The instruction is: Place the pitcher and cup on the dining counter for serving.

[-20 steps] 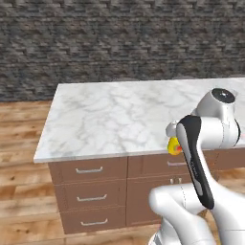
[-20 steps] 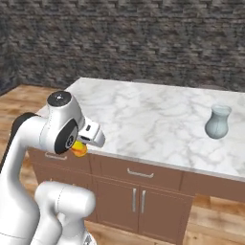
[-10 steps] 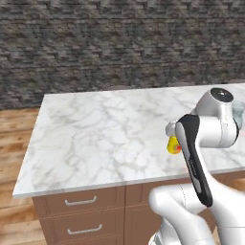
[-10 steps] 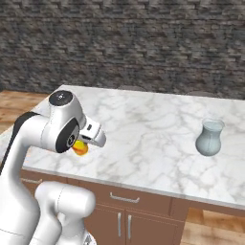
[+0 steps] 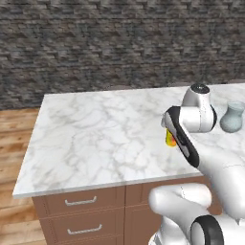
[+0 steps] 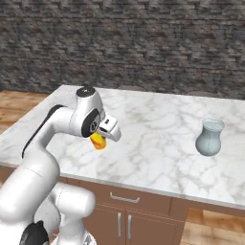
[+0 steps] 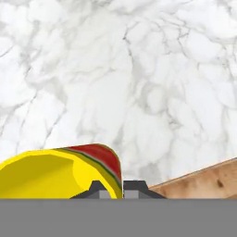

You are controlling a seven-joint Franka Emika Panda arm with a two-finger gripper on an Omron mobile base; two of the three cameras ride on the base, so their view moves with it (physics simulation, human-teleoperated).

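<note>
The small yellow cup (image 5: 168,139) with an orange-red lower part hangs above the near side of the dining counter (image 5: 95,139), a white veined marble slab. My gripper (image 6: 102,136) is shut on it. In the hand view its fingertips (image 7: 99,190) pinch the cup (image 7: 51,173) at the rim, over the marble (image 7: 139,69). From the right base camera the cup (image 6: 98,141) shows just under the hand. The pale blue-grey pitcher (image 6: 209,138) stands upright on the counter (image 6: 158,153) well to the right of the gripper, also at the right edge of the left base view (image 5: 233,117).
Brown drawers (image 5: 81,203) with silver bar handles sit under the slab. A dark stone wall (image 5: 119,43) runs behind the counter. Wooden floor (image 5: 14,139) lies to the left, and a strip of wood (image 7: 208,178) shows past the counter's edge in the hand view.
The whole picture has shifted: the base has driven closer to the counter and sideways, bringing the pitcher into the left base view. The arm has changed its pose with the cup held.
</note>
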